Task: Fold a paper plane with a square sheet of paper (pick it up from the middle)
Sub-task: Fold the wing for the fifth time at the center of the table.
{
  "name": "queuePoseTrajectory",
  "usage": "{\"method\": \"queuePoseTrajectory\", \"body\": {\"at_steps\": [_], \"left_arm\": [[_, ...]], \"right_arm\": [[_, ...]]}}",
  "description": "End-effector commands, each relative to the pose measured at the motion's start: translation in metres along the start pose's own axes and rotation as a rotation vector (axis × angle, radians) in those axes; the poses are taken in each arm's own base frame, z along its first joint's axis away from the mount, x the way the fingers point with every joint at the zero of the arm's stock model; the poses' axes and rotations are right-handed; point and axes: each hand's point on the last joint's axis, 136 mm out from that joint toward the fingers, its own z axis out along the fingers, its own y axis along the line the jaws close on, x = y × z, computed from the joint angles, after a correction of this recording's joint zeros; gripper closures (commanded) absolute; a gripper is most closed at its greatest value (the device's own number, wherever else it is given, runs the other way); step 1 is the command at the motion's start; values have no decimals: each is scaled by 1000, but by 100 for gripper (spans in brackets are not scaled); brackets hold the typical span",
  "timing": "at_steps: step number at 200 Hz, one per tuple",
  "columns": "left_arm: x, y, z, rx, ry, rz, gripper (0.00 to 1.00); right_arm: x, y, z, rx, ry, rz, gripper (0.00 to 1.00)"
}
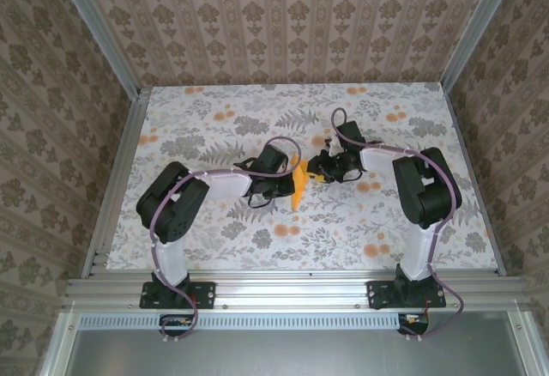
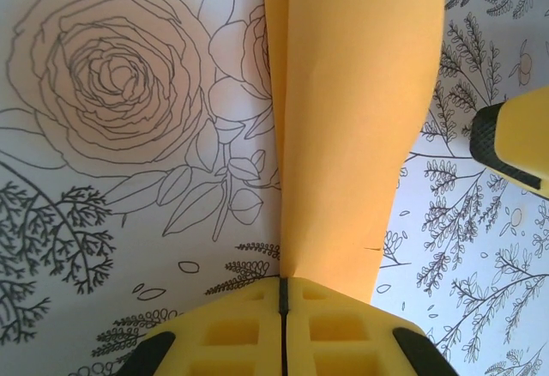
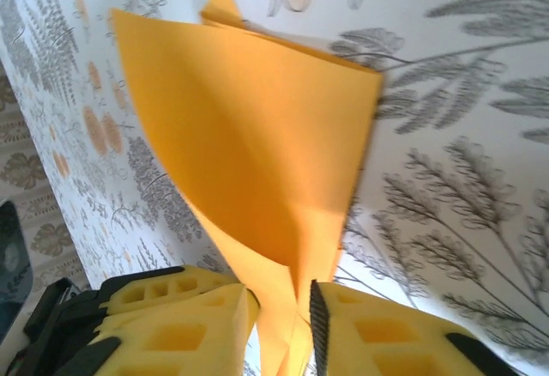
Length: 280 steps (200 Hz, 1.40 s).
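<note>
Grey-floral tablecloth (image 1: 214, 127), damask-papered walls (image 1: 283, 24), aluminium frame rails (image 1: 292, 290); orange paper (image 1: 298, 189) mid-table.

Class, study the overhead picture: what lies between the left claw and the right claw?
The folded orange paper, seen in the top view. The left claw pinches one end; the other end is beside the fingers of the right claw.

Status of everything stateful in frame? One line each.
square sheet of paper: folded into layers with a pointed corner, standing between both claws.
left claw: shut on the paper's lower edge.
right claw: fingers slightly apart, paper just beyond them; no grip.
</note>
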Motion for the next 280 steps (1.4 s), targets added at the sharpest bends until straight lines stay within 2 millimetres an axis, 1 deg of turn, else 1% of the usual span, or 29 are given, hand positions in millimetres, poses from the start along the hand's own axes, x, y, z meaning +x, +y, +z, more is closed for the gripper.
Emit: {"method": "queuePoseTrajectory", "body": {"at_steps": [1, 19, 42, 81, 100, 115, 136, 150, 180, 200, 222, 268, 280], "left_arm": [[15, 16, 11, -60, 67, -16, 92], [15, 14, 11, -56, 68, -18, 91], [14, 12, 10, -48, 67, -18, 90], [11, 3, 6, -14, 64, -13, 85], [8, -5, 1, 14, 57, -9, 83], [4, -11, -7, 34, 45, -5, 82], [-7, -18, -20, 69, 6, -9, 80], [-16, -22, -29, 107, -23, -13, 79], [-39, -32, -37, 205, -72, -27, 78], [-47, -37, -32, 231, -69, -18, 78], [-53, -39, -22, 226, -65, -13, 80], [-56, -35, 2, 211, -19, -35, 84], [-56, -29, 8, 184, -11, -41, 85]], "right_arm": [[10, 10, 6, -20, 13, -69, 77], [15, 12, 15, -19, 40, -82, 78], [15, 10, 22, -6, 53, -89, 78], [15, -6, 32, 43, 75, -68, 80], [15, -16, 32, 83, 71, -58, 81], [15, -19, 31, 93, 64, -56, 81], [15, -25, 31, 107, 68, -50, 84], [18, -33, 33, 137, 81, -46, 87], [24, -49, 34, 203, 112, -58, 90], [28, -59, 35, 238, 131, -69, 91], [32, -61, 37, 235, 147, -70, 92], [33, -61, 40, 221, 159, -69, 94], [34, -63, 41, 222, 162, -66, 94]]}}
